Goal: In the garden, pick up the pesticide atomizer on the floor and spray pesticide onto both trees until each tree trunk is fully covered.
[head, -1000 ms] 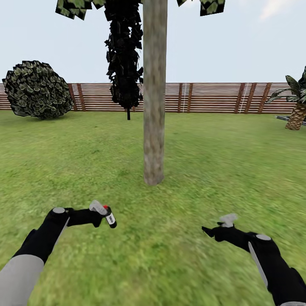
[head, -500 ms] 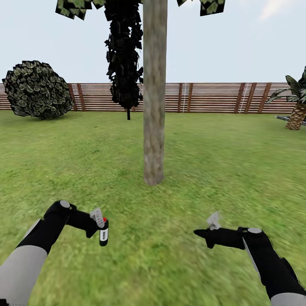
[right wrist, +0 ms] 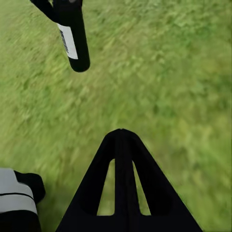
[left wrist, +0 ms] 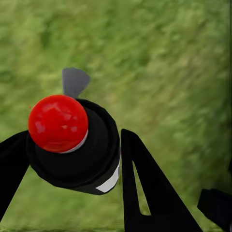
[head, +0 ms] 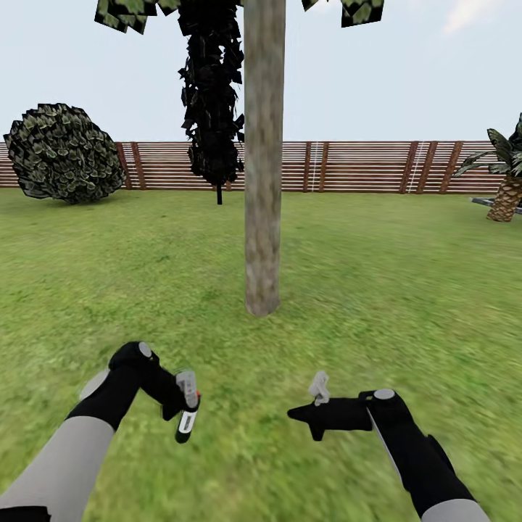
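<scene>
Head view: the garden lawn (head: 377,275) spreads wide to the brown slat fence (head: 362,165) at the far side, and one pale bare tree trunk (head: 262,159) stands straight ahead of me, in the middle distance. I see no whitish speckling on its bark, so I judge the spraying of this trunk not yet begun. A round bush (head: 64,152) sits far left, and a palm-like plant (head: 507,181) far right.

My left gripper (head: 185,402) is clamped on the pesticide atomizer (head: 187,412), which hangs near me, low and left of centre over the grass, its dark body pointing downward. In the left wrist view the atomizer (left wrist: 72,145) sits between my fingers (left wrist: 145,188), its red cap (left wrist: 58,123) facing the camera. My right gripper (head: 308,415) carries nothing; in the right wrist view its fingers (right wrist: 122,188) meet at the tips, so I read it as closed on nothing.

To do this step well, I think I should raise the left arm, turn the nozzle toward the trunk, then sweep from base upward and work round it, since the far side is hidden from here.

The atomizer (right wrist: 72,38) bears a white label with dark marks; they are too blurred to read.
</scene>
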Available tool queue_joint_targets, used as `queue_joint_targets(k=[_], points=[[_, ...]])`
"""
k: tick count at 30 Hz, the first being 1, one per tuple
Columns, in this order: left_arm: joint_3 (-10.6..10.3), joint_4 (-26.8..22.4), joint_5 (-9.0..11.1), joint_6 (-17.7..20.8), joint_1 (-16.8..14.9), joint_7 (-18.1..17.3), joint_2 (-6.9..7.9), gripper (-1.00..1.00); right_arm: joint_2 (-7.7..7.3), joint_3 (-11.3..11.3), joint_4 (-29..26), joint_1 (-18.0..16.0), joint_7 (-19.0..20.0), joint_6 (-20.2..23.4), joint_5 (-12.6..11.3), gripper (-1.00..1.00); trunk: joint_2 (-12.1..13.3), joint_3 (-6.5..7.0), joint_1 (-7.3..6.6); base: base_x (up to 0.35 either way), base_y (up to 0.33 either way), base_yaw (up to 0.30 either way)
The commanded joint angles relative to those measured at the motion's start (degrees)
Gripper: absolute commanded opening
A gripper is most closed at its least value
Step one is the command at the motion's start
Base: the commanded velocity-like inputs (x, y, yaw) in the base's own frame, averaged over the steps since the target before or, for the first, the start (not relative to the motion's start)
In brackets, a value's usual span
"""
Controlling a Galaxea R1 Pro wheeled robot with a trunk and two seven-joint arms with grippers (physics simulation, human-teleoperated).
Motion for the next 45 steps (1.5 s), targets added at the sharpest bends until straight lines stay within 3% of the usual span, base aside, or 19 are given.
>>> queue_joint_targets(k=[1,4,8,12,18,21,27,33,45], points=[[0.0,0.0,-1.6,0.0,0.0,-0.2,-0.89,-1.00,0.31,0.1,0.0,0.0,0.0,0.5,0.0,-1.00,0.0,0.00,0.00,0.000,0.000,0.000],[0.0,0.0,-4.0,0.0,0.0,-0.5,-2.64,-1.00,1.26,0.3,-0.3,0.0,0.0,1.2,0.0,-1.00,0.0,0.00,0.00,0.000,0.000,0.000],[0.0,0.0,-4.8,-0.1,0.0,-0.6,-3.23,-1.00,2.27,1.2,-1.4,0.0,0.0,1.5,0.0,-1.00,0.0,0.00,0.00,0.000,0.000,0.000],[0.0,0.1,-4.9,-0.1,0.0,-1.2,-3.40,-1.00,2.47,2.8,-1.7,0.0,0.0,1.6,0.0,-1.00,0.0,0.00,0.00,0.000,0.000,0.000],[-0.1,0.2,-4.9,-0.2,0.0,-1.4,-4.06,-1.00,2.58,3.3,-1.8,0.0,0.0,1.6,0.0,-1.00,0.0,0.00,0.00,0.000,0.000,0.000],[-1.0,0.4,-4.9,-0.3,0.0,-1.4,-5.73,-1.00,2.59,3.4,-1.8,-0.1,0.0,1.6,0.0,-1.00,0.0,0.00,0.00,0.000,0.000,0.000],[-4.9,1.8,-4.9,-0.4,0.0,-1.4,-7.90,-1.00,2.59,3.4,-1.8,-0.1,0.0,1.6,0.0,-1.00,0.0,0.00,0.00,0.000,0.000,0.000],[-5.4,1.9,-4.8,-0.4,0.0,-1.3,-8.47,-1.00,2.59,3.4,-1.8,-0.1,0.0,1.6,0.0,-1.00,0.0,0.00,0.00,0.000,0.000,0.000],[-5.7,4.7,-4.7,-0.6,0.0,-1.2,-11.55,-1.00,2.59,3.4,-1.8,-0.1,0.0,1.6,0.0,-1.00,0.0,0.00,0.00,0.000,0.000,0.000]])
